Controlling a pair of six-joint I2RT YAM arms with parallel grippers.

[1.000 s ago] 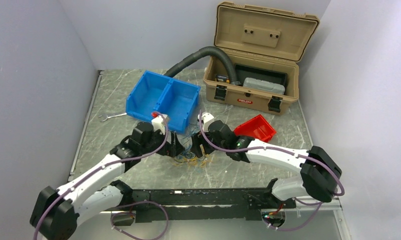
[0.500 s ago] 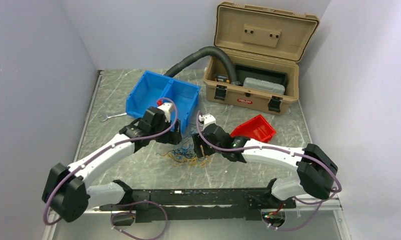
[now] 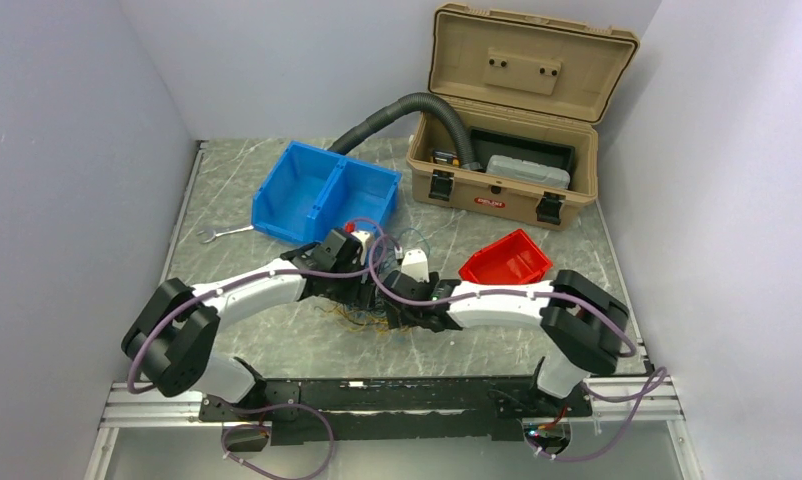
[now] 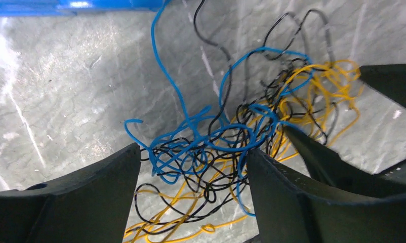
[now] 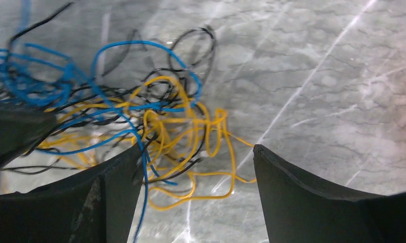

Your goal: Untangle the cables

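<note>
The cables (image 3: 369,316) are a tangled heap of thin blue, black and yellow wires on the marble tabletop, mostly hidden under both wrists in the top view. In the left wrist view the tangle (image 4: 216,147) lies between and beyond my fingers; my left gripper (image 4: 193,167) is open over it. In the right wrist view the yellow loops (image 5: 191,136) lie between my fingers; my right gripper (image 5: 196,162) is open, with a blue strand against its left finger (image 5: 115,187). The grippers stand close together, facing each other across the heap.
A blue two-compartment bin (image 3: 327,195) stands just behind the heap. A small red bin (image 3: 507,258) is to the right, a tan open toolbox (image 3: 507,170) with a black corrugated hose (image 3: 397,110) behind. A wrench (image 3: 222,233) lies left.
Both arms have moved down onto the heap; the grippers shifted little sideways, and they still nearly meet over the cables.
</note>
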